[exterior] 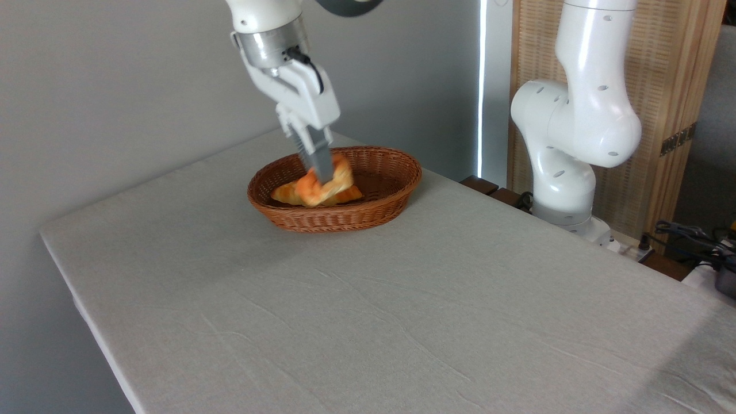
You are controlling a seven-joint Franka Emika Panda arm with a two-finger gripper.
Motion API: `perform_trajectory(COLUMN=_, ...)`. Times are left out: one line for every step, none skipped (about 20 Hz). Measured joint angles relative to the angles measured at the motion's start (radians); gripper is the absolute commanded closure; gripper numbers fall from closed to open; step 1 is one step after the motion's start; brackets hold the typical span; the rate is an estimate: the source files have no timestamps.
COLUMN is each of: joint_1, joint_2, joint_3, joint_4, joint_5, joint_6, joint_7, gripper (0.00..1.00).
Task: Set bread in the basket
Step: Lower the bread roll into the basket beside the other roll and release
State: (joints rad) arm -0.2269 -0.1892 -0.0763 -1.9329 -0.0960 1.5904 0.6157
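My gripper (322,169) hangs over the wicker basket (391,198) at the far side of the table, shut on the orange bread (313,187). The bun is held in the air above the basket, not yet down inside it. Behind it lies a golden croissant (283,194), mostly hidden by the bun and the fingers (318,156).
The grey cloth-covered table (402,299) stretches toward the camera, its left edge running down to the bottom. The arm's white base (566,167) stands at the right behind the table, with cables (690,236) at the far right.
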Motion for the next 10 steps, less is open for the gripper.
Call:
perform_trajectory(joint_1=-0.028, joint_2=-0.004, joint_3=-0.001, joint_4=-0.011, joint_5=-0.002, joint_6=-0.033, joint_7=-0.01, gripper=0.81)
perform_trajectory(joint_1=-0.057, joint_2=-0.004, joint_3=-0.001, joint_4=-0.028, joint_5=-0.002, joint_6=-0.051, joint_7=-0.017, gripper=0.67)
perform_trajectory(joint_1=-0.088, joint_2=-0.001, joint_3=-0.002, joint_4=-0.052, joint_5=-0.003, joint_6=-0.056, joint_7=-0.021, gripper=0.55)
perform_trajectory(joint_1=-0.138, joint_2=0.006, joint_3=-0.003, joint_4=-0.094, joint_5=-0.004, joint_6=-0.056, joint_7=-0.029, gripper=0.52)
perform_trajectory(joint_1=-0.166, joint_2=0.011, joint_3=-0.004, joint_4=-0.119, joint_5=-0.004, joint_6=-0.055, joint_7=-0.033, gripper=0.51)
perform_trajectory(joint_1=-0.189, joint_2=0.015, joint_3=-0.004, joint_4=-0.142, joint_5=-0.004, joint_6=-0.053, joint_7=-0.034, gripper=0.42)
perform_trajectory(joint_1=-0.205, joint_2=0.017, joint_3=-0.005, joint_4=-0.16, joint_5=-0.004, joint_6=-0.051, joint_7=-0.034, gripper=0.32)
perform_trajectory(joint_1=-0.217, joint_2=0.019, joint_3=-0.005, joint_4=-0.176, joint_5=-0.004, joint_6=-0.045, joint_7=-0.034, gripper=0.25)
perform_trajectory(joint_1=-0.223, joint_2=0.02, joint_3=-0.005, joint_4=-0.188, joint_5=-0.004, joint_6=-0.032, joint_7=-0.034, gripper=0.19)
perform_trajectory(joint_1=-0.226, joint_2=0.02, joint_3=-0.005, joint_4=-0.201, joint_5=-0.004, joint_6=-0.016, joint_7=-0.034, gripper=0.13)
